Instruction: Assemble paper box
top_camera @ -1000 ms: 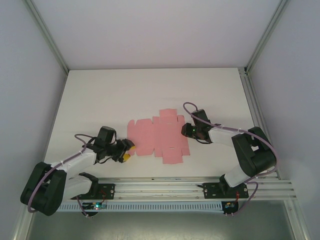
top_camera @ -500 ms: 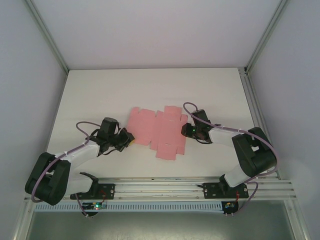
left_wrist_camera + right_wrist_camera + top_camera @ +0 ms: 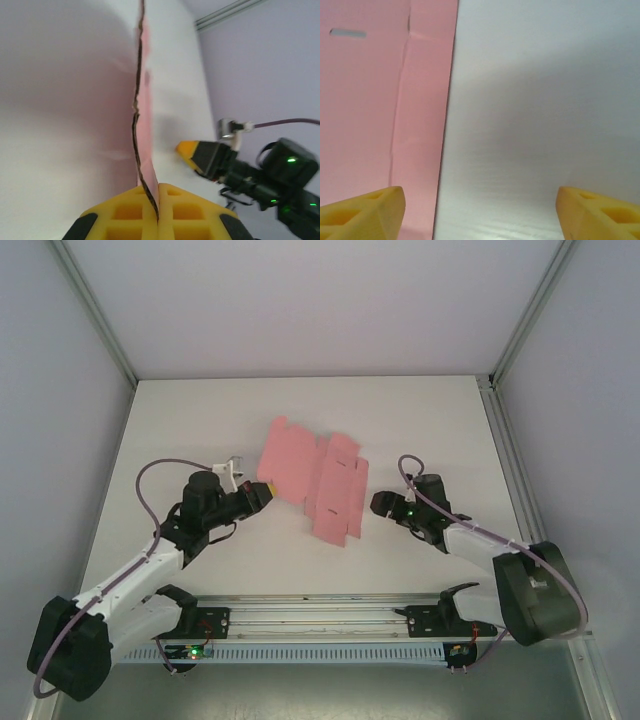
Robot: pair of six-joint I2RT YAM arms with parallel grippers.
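The paper box [image 3: 318,478] is lying unfolded at the table's [image 3: 440,420] middle, every fold remaining. The left gripper [image 3: 264,490] is pinching its edge, while the right gripper [image 3: 377,504] is standing wide, empty.

Your paper box [image 3: 310,480]: thin card, matt, faintly creased, dark raw edge. The surface [image 3: 420,420]: white, smooth, matt. Your left end effector [image 3: 158,192] and right end effector [image 3: 480,207]: yellow, matt, plastic-looking. The frame rail [image 3: 400,612]: bare metal, satin.

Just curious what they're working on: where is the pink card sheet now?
In the top view the pink card sheet is mid-table, its left edge pinched by the left gripper; the open right gripper sits at its right edge.
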